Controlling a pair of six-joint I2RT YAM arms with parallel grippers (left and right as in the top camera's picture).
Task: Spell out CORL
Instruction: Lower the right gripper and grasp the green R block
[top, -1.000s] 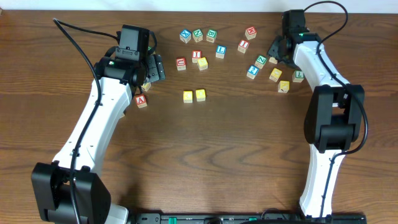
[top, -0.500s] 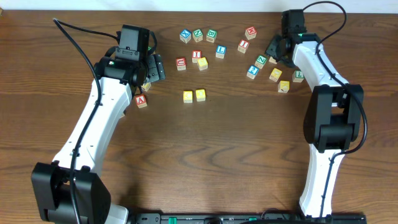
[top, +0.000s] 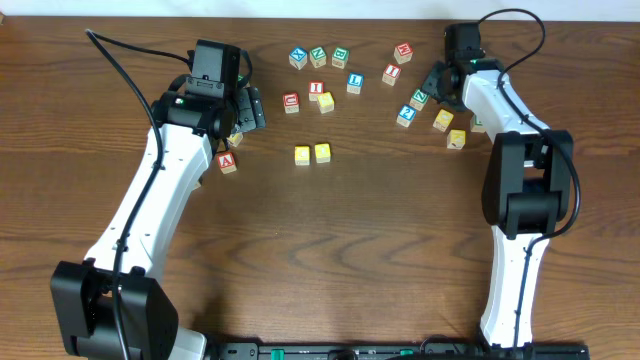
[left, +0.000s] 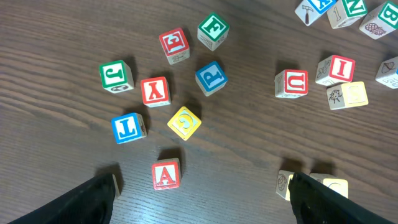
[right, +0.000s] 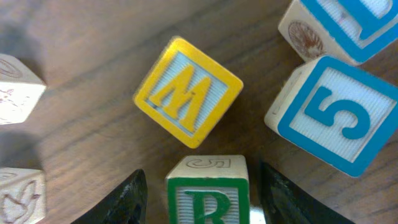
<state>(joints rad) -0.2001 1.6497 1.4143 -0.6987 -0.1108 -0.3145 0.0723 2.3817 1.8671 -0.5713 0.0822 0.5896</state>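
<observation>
Right fingers (right: 127, 202) straddle the green R cube (right: 208, 196).
Overhead: two yellow-topped cubes (top: 302, 154) (top: 322, 152) sit touching on the counter (top: 330, 240), well apart from both arms' fingers, and one blue L cube (top: 354, 82) lies beyond them. Left wrist: left fingers (left: 93, 199) gape wide, holding nothing. Right wrist: the white-faced R cube sits between the parted right fingers, with slim gaps either side.

- You'll find one yellow-topped cube (top: 302, 154) flat on the mid tabletop (top: 380, 240), with its yellow-topped twin (top: 322, 152) just beside it.
- Green R cube (right: 208, 190): white face, sits between the right gripper's (right: 205, 200) jaws, slim gaps either side.
- Blue L cube (top: 354, 82): flat, far row.
</observation>
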